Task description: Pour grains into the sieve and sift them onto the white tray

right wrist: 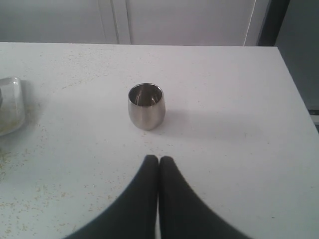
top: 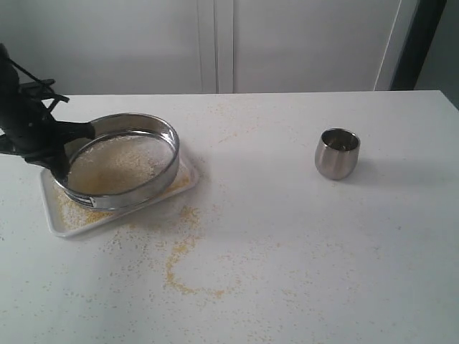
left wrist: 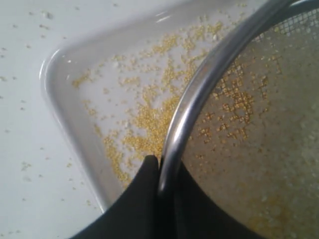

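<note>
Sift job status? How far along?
Done: pouring, it seems; the steel cup stands upright, set aside, and grains lie in the sieve. In hand: left gripper clamps the sieve rim over the white tray, where yellow grains already lie. Left: pale grains cover the mesh, so more sifting. Idle: right gripper, shut.

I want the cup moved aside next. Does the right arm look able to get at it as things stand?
Probably yes. The right claw is shut and empty, pointing at the cup, which stands upright by itself with nothing between them. The claw would have to open first.
</note>
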